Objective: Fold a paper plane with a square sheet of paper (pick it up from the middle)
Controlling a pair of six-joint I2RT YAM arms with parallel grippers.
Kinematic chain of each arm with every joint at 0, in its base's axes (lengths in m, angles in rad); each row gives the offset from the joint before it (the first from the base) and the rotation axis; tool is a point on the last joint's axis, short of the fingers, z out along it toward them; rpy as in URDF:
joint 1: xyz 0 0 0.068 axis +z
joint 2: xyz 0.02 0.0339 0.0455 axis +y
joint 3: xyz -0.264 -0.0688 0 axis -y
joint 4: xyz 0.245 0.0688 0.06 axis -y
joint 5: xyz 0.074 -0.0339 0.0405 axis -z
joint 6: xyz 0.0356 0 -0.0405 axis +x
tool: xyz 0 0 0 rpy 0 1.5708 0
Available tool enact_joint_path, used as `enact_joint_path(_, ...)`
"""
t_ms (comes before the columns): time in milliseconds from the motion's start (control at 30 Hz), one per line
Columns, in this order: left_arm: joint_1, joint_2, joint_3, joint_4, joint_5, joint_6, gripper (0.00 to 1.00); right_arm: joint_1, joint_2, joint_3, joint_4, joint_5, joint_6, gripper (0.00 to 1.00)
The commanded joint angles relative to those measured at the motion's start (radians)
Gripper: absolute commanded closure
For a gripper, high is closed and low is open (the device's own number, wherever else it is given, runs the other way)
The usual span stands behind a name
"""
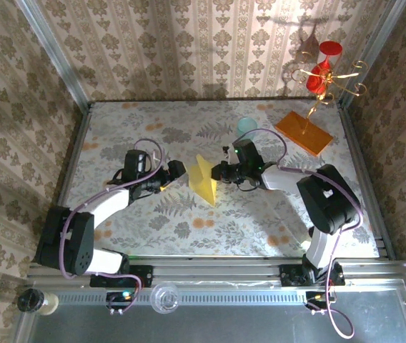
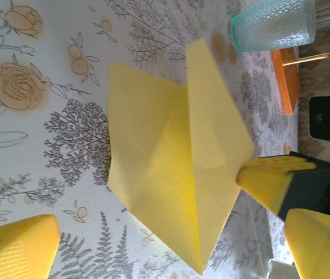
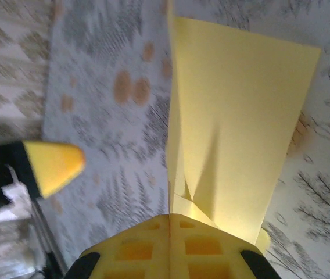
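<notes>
The yellow sheet of paper [image 1: 204,180] is folded along a centre crease into a pointed, winged shape and stands up off the middle of the table. My right gripper [image 1: 222,171] is shut on its right edge. In the right wrist view the jaws [image 3: 169,224] are pressed together on the crease, and the paper [image 3: 240,116] rises away from them. My left gripper [image 1: 177,170] stands open just left of the paper. From the left wrist, the paper [image 2: 176,151] lies ahead between the wide-apart fingers of that gripper [image 2: 171,232], untouched by them.
A pale teal cup [image 1: 246,126] stands behind the right gripper. An orange slab [image 1: 303,132] with a gold stand and red glasses [image 1: 324,68] sits at the back right. Patterned walls close in the table at the back and sides.
</notes>
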Motion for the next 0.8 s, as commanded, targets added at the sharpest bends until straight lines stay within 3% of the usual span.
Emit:
enact_joint_path(0, -0.048, -0.041, -0.047, 0.063, 0.032, -0.089, 0.0, -0.004, -0.033, -0.019, 0.181, 0.036, 0.184, 0.95)
enact_joint_path(267, -0.218, -0.029, -0.115, 0.192, -0.008, -0.23, 0.0, -0.005, -0.038, -0.027, 0.18, 0.057, 0.305, 0.93)
enact_joint_path(767, -0.283, 0.117, -0.148, 0.419, -0.023, -0.384, 0.0, -0.006, -0.023, -0.091, 0.238, 0.028, 0.386, 0.92)
